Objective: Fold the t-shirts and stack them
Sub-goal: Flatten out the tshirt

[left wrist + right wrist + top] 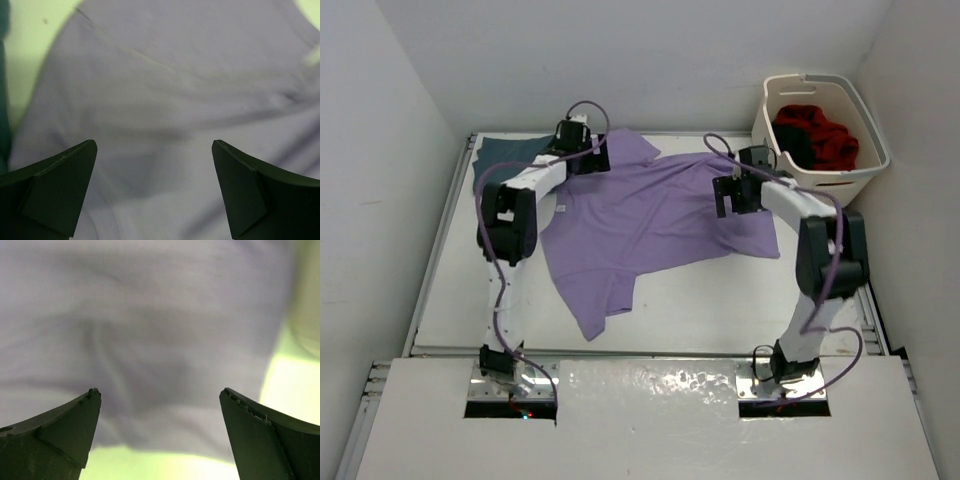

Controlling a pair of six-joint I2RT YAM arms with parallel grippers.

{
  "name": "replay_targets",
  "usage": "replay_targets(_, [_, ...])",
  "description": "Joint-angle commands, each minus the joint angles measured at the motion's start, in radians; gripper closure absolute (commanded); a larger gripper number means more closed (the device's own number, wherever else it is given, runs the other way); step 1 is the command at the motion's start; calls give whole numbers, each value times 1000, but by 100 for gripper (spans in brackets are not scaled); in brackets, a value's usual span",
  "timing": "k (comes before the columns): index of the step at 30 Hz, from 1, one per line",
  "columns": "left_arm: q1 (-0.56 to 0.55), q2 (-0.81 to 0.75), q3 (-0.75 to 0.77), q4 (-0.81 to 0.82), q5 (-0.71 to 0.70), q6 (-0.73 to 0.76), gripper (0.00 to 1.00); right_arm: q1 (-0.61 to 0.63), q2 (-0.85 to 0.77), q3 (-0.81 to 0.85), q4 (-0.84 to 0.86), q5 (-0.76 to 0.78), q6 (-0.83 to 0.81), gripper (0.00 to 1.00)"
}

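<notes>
Left gripper agape, right gripper agape, lavender t-shirt beneath

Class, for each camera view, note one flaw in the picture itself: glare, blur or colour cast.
Top external: sharp, but glare on the glossy front panel. Left wrist: lavender shirt soft and unfocused, table tinted yellow-green. Right wrist: same blur and greenish cast; dark fingers crisper.

The teal shirt shows only as a strip at the far left, its right side hidden by the left arm. In the basket the red shirt and black shirt lie heaped, their shapes unreadable. In both wrist views the lavender shirt is blurred and runs past the edges. The left gripper and right gripper are cut off at the bottom edge.
</notes>
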Motion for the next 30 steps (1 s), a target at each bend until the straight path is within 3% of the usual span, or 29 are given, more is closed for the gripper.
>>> replay_targets(1, [-99,-283,-99,34,-65,33,0,-8,-209,-120,31,89,84,1])
replay_targets(5, [-159,-521,-364,72,-138,-83,0,-39,-351,-279,70,104,191,1])
replay_targets(8, [-171,-735,-742,102,-121,-246,0,-103,-441,-400,93,98,334,1])
replay_targets(16, [-252,-1200,-1174,-108,-153,-491,0,-177,-610,-625,237,181,449,1])
replay_targets(19, [-260,-1311,-1360,-26,-130,-525,0,-176,-587,-639,296,106,440,1])
replay_targets(23, [-262,-1271,-1457,137,-83,-513,0,-176,-472,-606,298,-9,432,1])
replay_targets(30, [-255,-1066,-1449,201,-196,-501,0,-177,-349,-563,292,87,434,1])
